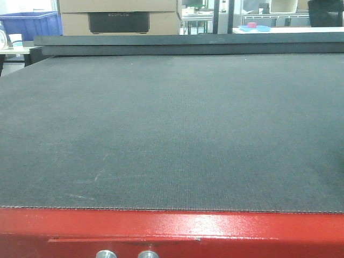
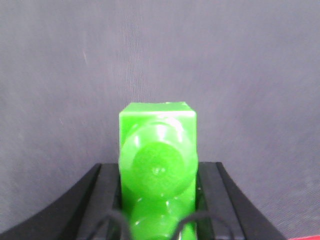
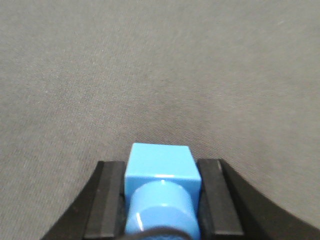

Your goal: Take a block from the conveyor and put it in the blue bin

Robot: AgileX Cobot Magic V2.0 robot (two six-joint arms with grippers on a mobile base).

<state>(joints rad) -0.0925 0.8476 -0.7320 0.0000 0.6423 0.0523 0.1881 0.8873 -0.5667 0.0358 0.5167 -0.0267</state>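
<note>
Most of the front view is filled by the conveyor (image 1: 172,134), a wide dark grey belt with a fine woven texture that runs away from the camera to a raised dark edge at the far end. No brick shows on the stretch of belt seen from there, only a dark bit of an arm or gripper at the right edge. Along the near edge lies the glossy red frame (image 1: 172,228), with two silver bolt heads (image 1: 106,253) at the bottom of the view. Beyond the far end stands a cardboard box (image 1: 118,6) with a dark panel on its face. To its left, off the far left corner of the belt, part of a blue bin (image 1: 29,24) with ribbed walls shows.

In the left wrist view, the left fingers (image 2: 95,200), black and curved, pinch the green block (image 2: 157,145) from both sides, their inner pads touching its flanks. The round stud of the brick faces the camera. Grey belt fills the view behind the brick; whether the brick touches it I cannot tell.

In the right wrist view, the right fingers (image 3: 107,200) likewise clamp a blue block (image 3: 160,165), stud toward the camera, with grey belt behind it.
</note>
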